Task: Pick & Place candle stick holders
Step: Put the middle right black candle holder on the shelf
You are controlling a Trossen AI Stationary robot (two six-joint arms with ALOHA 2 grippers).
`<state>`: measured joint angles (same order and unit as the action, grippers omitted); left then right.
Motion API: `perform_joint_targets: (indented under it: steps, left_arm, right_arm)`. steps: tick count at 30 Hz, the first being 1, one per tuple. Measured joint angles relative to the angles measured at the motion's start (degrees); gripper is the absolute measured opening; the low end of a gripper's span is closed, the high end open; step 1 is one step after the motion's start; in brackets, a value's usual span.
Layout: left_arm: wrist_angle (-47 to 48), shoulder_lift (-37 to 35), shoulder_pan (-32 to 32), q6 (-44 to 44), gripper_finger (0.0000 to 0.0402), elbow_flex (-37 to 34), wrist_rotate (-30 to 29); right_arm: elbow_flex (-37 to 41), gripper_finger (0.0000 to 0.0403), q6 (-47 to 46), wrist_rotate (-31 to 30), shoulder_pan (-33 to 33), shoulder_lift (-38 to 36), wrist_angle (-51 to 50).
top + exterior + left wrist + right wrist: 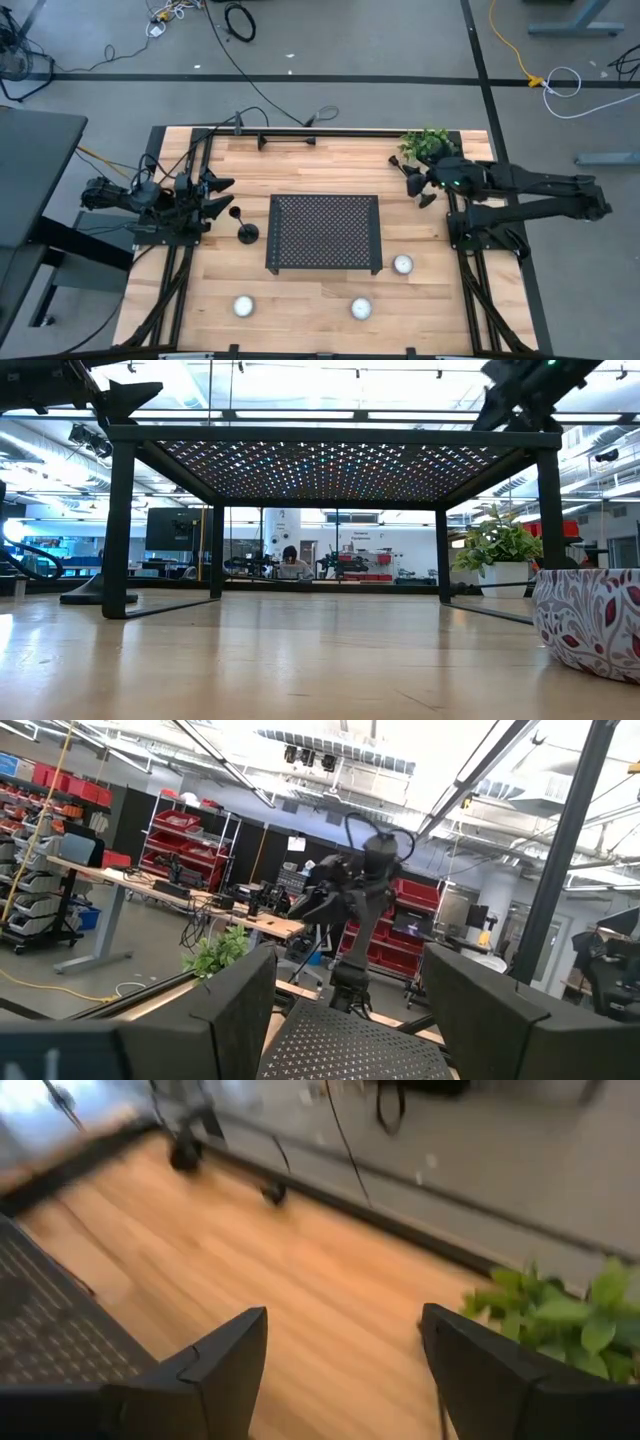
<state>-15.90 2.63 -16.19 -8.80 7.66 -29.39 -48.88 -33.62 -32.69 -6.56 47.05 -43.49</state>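
One black candle stick holder (246, 231) stands upright on its round base just left of the black perforated tray (324, 232); its base also shows in the low view (85, 597). A thin black stem with a round end (287, 140) lies along the table's far edge; I cannot tell if it is a holder. My left gripper (222, 195) is open and empty, above the table just left and far of the standing holder. My right gripper (420, 186) is open and empty at the far right, beside the plant (428, 143).
Three small white patterned cups stand on the near half of the table (403, 264) (243, 306) (361, 308); one shows close in the low view (590, 622). The tray stands on thin legs (120, 525). Cables run along the far left corner (200, 140).
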Motion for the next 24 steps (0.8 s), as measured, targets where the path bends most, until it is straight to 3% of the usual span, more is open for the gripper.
perform_joint_targets:
  steps: [6,14,24]
  left_arm:
    - [0.0,0.0,0.0,0.0,0.0252,0.0,0.0]
    - [0.2,0.0,0.0,0.0,0.0252,0.0,-0.2]
    - [0.4,0.0,0.0,0.0,0.0252,0.0,-1.0]
  right_arm:
    - [-3.6,0.0263,1.2,9.6,-7.3,8.3,-4.5]
    - [-4.0,0.0263,3.3,17.0,-14.3,15.4,-4.8]
    - [-4.0,0.0263,4.2,18.8,-18.2,22.1,-5.9]
